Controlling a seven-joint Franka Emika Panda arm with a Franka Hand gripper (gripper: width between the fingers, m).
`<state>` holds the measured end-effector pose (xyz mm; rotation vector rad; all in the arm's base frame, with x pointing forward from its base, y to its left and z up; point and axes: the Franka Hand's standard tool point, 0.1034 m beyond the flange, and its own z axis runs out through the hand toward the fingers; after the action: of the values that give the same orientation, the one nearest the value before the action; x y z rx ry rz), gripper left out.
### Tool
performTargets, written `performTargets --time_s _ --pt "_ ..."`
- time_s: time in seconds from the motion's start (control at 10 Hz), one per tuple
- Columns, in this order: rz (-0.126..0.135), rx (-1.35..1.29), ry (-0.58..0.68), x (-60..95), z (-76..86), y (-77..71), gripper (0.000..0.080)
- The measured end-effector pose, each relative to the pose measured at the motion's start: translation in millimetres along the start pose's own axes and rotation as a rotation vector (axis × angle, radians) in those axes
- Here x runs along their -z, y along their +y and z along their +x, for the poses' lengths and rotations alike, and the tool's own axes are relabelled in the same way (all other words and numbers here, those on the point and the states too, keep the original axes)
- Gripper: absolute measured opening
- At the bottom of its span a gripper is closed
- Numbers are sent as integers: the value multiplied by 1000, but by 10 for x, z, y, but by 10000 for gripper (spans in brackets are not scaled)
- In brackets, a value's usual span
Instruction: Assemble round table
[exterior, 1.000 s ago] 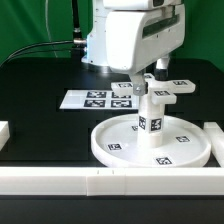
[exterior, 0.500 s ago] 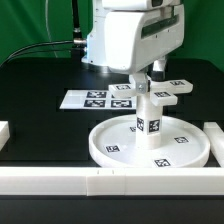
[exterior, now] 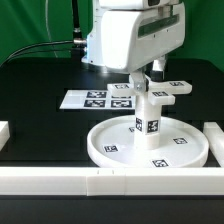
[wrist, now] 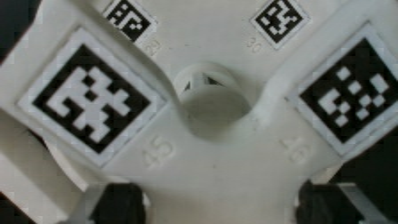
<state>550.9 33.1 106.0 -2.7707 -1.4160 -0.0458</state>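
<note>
Round table parts carry black-and-white square tags and readable embossed numbers but no brand. On the black counter [exterior: 40,75] the rimmed round disc [exterior: 110,148] lies near the front rail [exterior: 60,180], and the short post [exterior: 150,115] stands upright at its middle, two tags showing. The cross-shaped piece [exterior: 168,89] sits on the post's top, one arm reaching toward the exterior view's right. The end effector [exterior: 143,80] hangs directly over that joint (its fingers show below the arm's white body there). In the wrist view the cross's hub [wrist: 210,100] fills the picture, tagged arms spreading outward, with two dark fingertips [wrist: 111,202] set wide apart; whether they grip anything, I cannot tell. Farther back lies the marker board [exterior: 88,99].
</note>
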Motion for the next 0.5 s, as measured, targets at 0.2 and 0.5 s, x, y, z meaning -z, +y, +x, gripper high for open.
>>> performTargets --time_s 0.2,0.5 --pt "2 -164 2 -1 -4 -1 422" --pt "3 -463 15 -2 -29 -8 422"
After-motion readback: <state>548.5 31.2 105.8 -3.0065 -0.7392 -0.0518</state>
